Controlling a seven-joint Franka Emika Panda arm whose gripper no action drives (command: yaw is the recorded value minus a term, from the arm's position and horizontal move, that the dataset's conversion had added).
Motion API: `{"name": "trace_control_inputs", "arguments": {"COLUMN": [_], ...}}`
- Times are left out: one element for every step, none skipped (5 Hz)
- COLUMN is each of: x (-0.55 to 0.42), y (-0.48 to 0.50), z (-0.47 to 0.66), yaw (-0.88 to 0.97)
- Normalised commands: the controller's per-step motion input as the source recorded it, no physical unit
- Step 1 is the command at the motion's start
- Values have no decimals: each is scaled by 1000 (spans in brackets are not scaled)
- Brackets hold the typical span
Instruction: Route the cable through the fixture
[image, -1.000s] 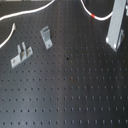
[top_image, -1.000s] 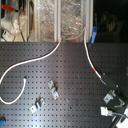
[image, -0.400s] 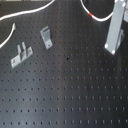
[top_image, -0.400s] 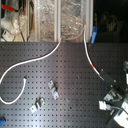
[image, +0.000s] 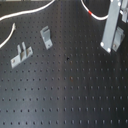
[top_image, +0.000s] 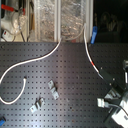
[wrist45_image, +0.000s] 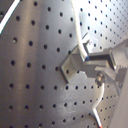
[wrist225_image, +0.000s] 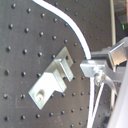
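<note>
We see the long white cord with a short red band (top_image: 47, 56) lying across the black perforated bench (image: 70, 95). In the second exterior view it runs from a free end near the second exterior view's left, arcs up toward the far edge of the bench, then comes down past the red band toward the gripper (top_image: 116, 102) at the second exterior view's right. In the first exterior view the gripper (image: 113, 44) stands near the far right of the bench, with the cord reaching it from above.

In both wrist views the metal fingers (wrist225_image: 95, 67) appear pressed onto the white cord, which passes between them and trails on past; we judge the cord is pinched, though the contact itself is small and blurred.

Three fixtures show in the first exterior view: a tall grey metal bracket (image: 46, 37), a low grey slotted clip (image: 20, 55) beside it, and a silver angled bracket (wrist225_image: 52, 82) close by the fingers in the second wrist view. The cord passes just beside that bracket, but we cannot tell that it sits in any slot.

As we read it, the grasp is made and the routing itself is not yet done: the two fixtures on the first exterior view's left stand well apart from the cord.
</note>
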Motion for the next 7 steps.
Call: {"name": "trace_control_inputs", "arguments": {"x": [-314, -134, -23, -256, -278, -306, -313], "y": [80, 35, -19, -72, -100, -112, -29], "z": [5, 2, 1, 90, 116, 104, 38], "yaw": [454, 57, 0, -80, -517, -471, -128]}}
